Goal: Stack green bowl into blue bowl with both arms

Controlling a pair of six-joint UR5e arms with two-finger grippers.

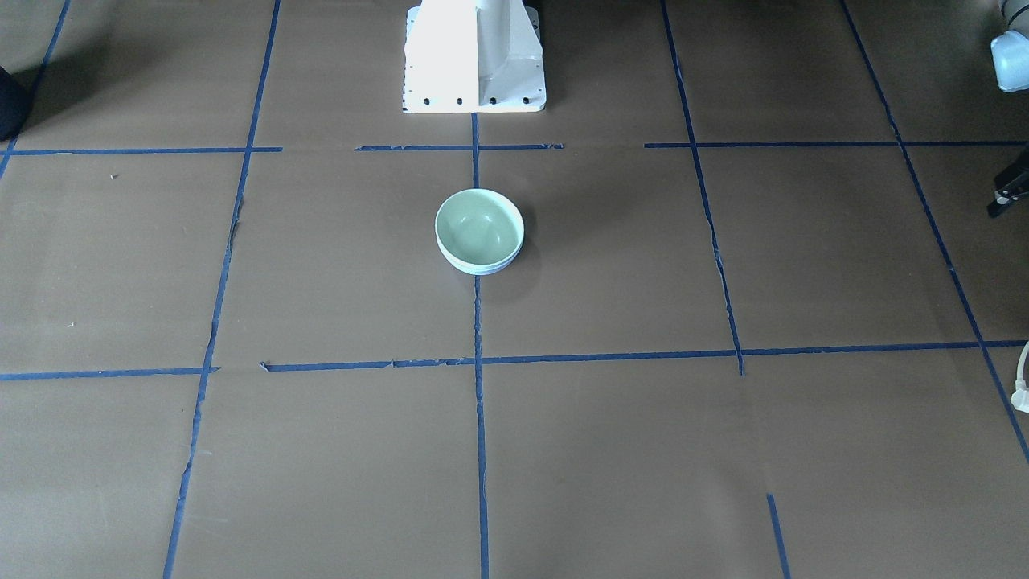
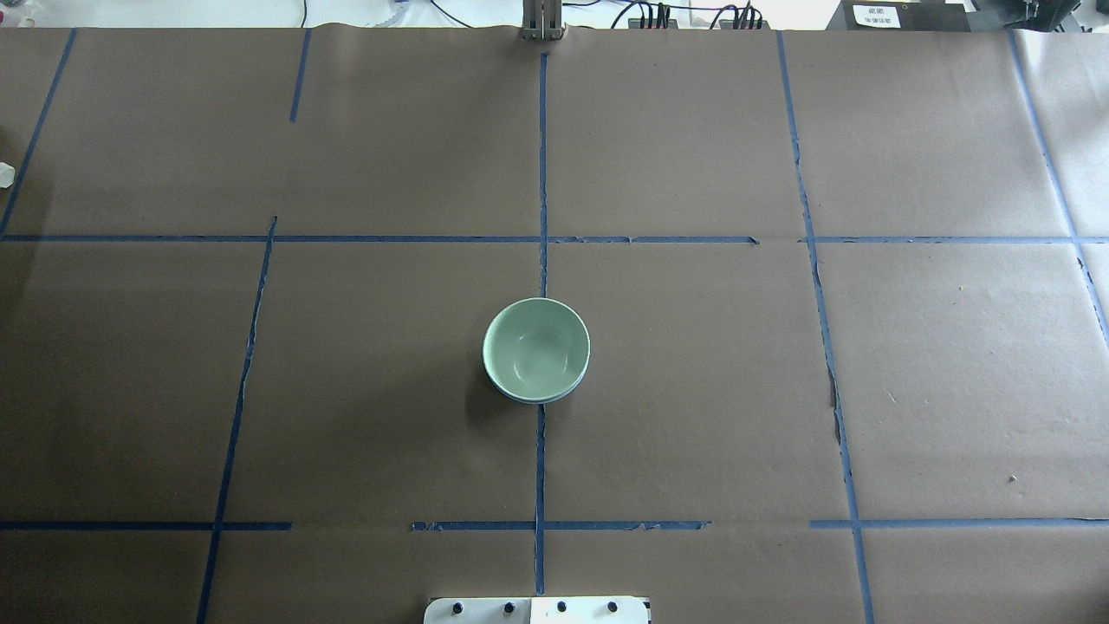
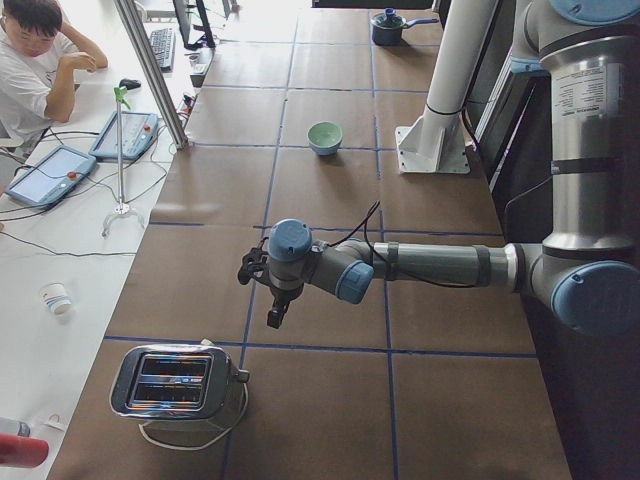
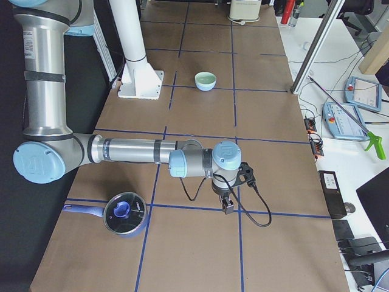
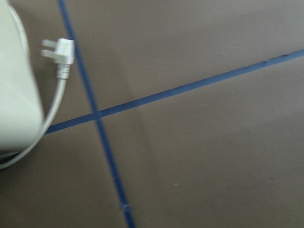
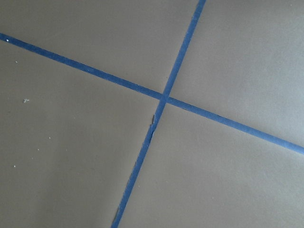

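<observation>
The green bowl point(image 1: 479, 227) sits nested inside the blue bowl point(image 1: 482, 270) at the table's middle, and only a thin blue rim shows below it. The stack also shows in the overhead view point(image 2: 535, 347). No gripper is near it. My left gripper point(image 3: 275, 316) hangs over the table's left end near a toaster, fingers down; a sliver of it shows at the front view's right edge point(image 1: 1010, 193). My right gripper point(image 4: 228, 207) hangs over the table's right end. I cannot tell whether either is open or shut. Neither wrist view shows fingers.
A silver toaster point(image 3: 178, 385) with a white cord and plug point(image 5: 59, 52) stands at the left end. A blue-lidded pot point(image 4: 124, 214) stands at the right end. The white pedestal point(image 1: 474, 56) rises behind the bowls. An operator point(image 3: 30, 60) sits beside the table.
</observation>
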